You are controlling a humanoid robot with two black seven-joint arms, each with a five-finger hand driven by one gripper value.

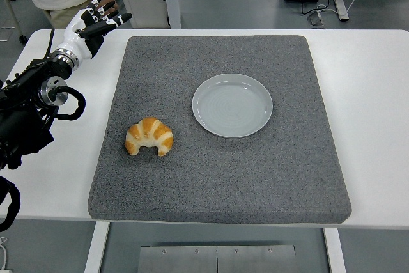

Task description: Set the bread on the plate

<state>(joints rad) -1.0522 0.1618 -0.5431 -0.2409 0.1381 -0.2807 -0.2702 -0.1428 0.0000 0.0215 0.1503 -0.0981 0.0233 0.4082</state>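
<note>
A golden croissant lies on the grey mat, left of centre. To its right and a little farther back sits an empty pale grey plate. My left hand hovers at the table's far left corner, well behind the bread, its fingers spread and holding nothing. My left arm runs along the left edge. My right arm is out of view.
A large grey mat covers most of the white table. A person in a light top stands at the top left, just behind my left hand. Cables and a dark box lie on the floor at the back right.
</note>
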